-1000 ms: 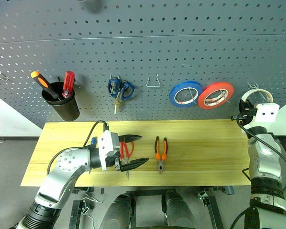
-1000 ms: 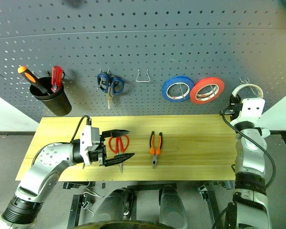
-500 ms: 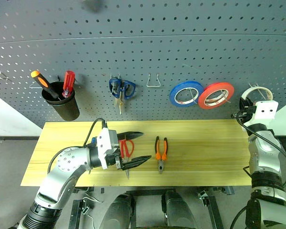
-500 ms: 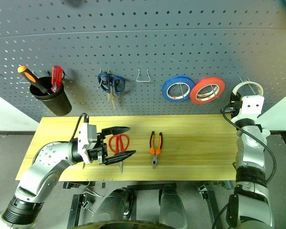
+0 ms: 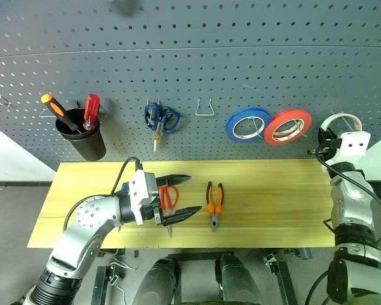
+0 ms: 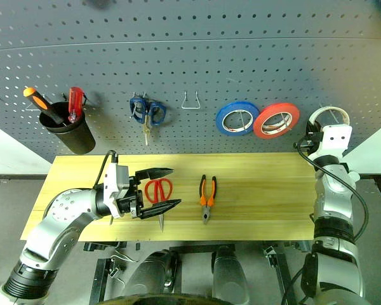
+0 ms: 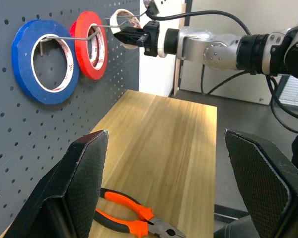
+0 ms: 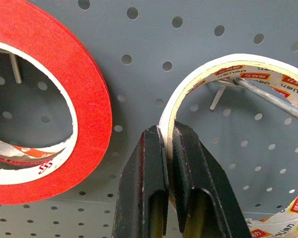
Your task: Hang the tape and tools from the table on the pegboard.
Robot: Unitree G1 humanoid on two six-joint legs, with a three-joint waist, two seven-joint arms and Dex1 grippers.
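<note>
The right gripper (image 8: 170, 163) had its two black fingers (image 8: 144, 188) pinched on the rim of the white tape (image 8: 228, 69), one finger inside the ring and one outside. The tape already hung over a thin wire hook (image 8: 268, 99) on the pegboard (image 5: 190, 63), just beside the red roll (image 5: 287, 126) and the blue roll (image 5: 247, 124). Judging from that, the step in hand was letting go. To do it well, the fingers would need to part enough to clear the thin rim on both sides, then draw straight back away from the board, so the roll is neither dragged off the hook nor set swinging. A sideways pull could knock the red roll beside it.

The left gripper (image 5: 176, 199) hung well above the wooden surface (image 5: 273, 197) with its fingers (image 7: 79, 178) spread wide, empty, on either side of the red-handled scissors (image 5: 167, 202), which lay flat with the tips toward the near edge. The orange-and-black pliers (image 5: 214, 203) lay just to the right of them, apart from the gripper. Both tools remained to be hung, and an empty wire hook (image 5: 204, 108) stood between the blue-handled scissors (image 5: 160, 119) and the blue roll. A black cup (image 5: 82, 136) held two larger screwdrivers at the left of the board.
</note>
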